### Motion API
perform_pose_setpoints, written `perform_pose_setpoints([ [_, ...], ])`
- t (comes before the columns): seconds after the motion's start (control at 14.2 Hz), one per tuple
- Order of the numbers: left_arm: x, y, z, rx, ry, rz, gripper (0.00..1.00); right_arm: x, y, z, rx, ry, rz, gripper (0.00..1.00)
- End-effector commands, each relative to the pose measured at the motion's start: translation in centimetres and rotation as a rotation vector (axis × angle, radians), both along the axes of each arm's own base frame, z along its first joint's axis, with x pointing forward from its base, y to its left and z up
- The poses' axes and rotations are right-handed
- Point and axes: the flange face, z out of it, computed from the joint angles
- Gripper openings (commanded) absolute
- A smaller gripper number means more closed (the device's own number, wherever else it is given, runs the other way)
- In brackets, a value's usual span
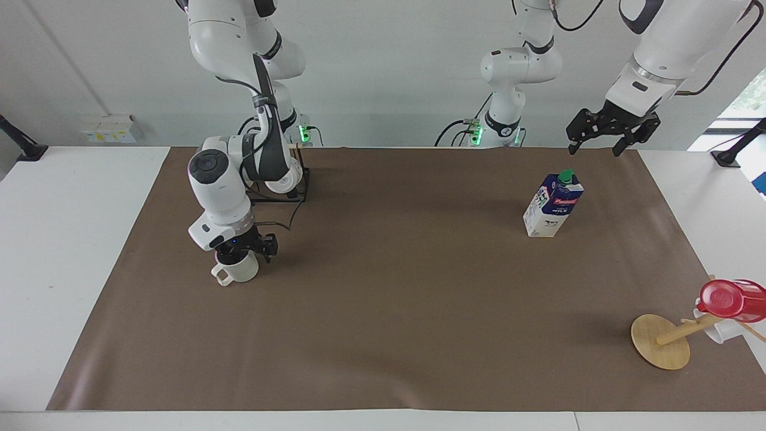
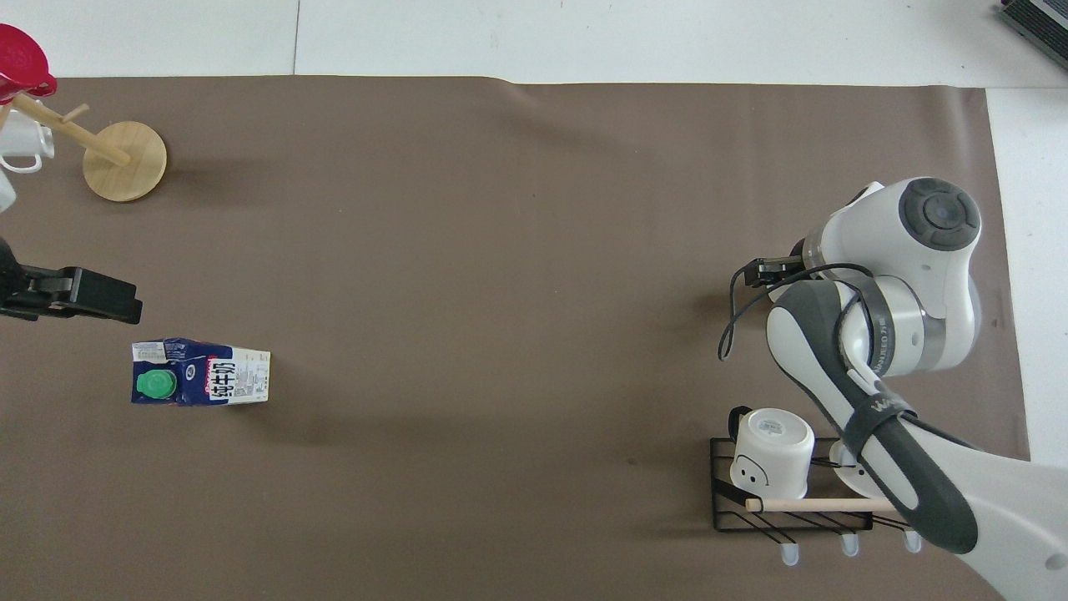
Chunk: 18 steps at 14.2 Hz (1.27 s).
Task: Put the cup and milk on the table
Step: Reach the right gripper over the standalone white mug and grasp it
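Two arms work over the desk (image 1: 419, 335), a white top covered by a wide brown sheet. The right gripper (image 1: 242, 250) is down at the cup (image 1: 238, 270), a small cream-white mug that stands upright on the brown sheet toward the right arm's end of the desk, its squared handle turned away from the robots. The gripper's dark fingers sit at the cup's rim, but whether they clamp it or have let go cannot be told; in the overhead view the arm's wrist hides the cup entirely. Nearer to the robots than the cup, a black wire rack (image 2: 793, 501) with a wooden rod carries a white mug (image 2: 772, 451) lying with its base up and a small face printed on its side. The milk (image 1: 553, 203), a tall blue-and-white carton with a green cap, stands upright on the brown sheet toward the left arm's end of the desk, with nothing touching it. The left gripper (image 1: 603, 141) hangs in the air well apart from the milk, over the sheet's edge beside the carton, its fingers spread wide and holding nothing. Farther from the robots than the milk, a wooden mug stand (image 1: 661, 342) with a round base stands upright at the sheet's corner, a red cup (image 1: 731, 299) on its pegs.
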Motion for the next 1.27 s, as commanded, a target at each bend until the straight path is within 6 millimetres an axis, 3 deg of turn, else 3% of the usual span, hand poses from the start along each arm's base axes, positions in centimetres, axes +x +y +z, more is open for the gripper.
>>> perform_pose_setpoints([
  [0.0,-0.6,0.1,0.1,-0.001,-0.019,0.017,1.0,0.1,-0.2,1.0,0.008,-0.019,0.028,0.57],
  [0.14,-0.6,0.3,0.1,-0.001,-0.019,0.02,1.0,0.1,-0.1,1.2,0.008,-0.022,0.031,0.43],
  [0.28,-0.6,0.3,0.1,-0.001,-0.018,0.02,1.0,0.1,-0.3,1.3,0.008,-0.024,0.028,0.09],
  [0.35,-0.6,0.3,0.1,-0.001,-0.018,0.02,1.0,0.1,-0.3,1.3,0.008,-0.024,0.026,0.0],
  [0.77,-0.6,0.4,0.1,0.001,-0.016,0.02,1.0,0.2,-0.5,1.5,0.009,-0.027,0.025,0.0],
  [1.2,-0.7,0.4,0.1,0.009,-0.014,0.018,1.0,0.6,0.1,7.6,0.022,-0.066,-0.095,0.0],
])
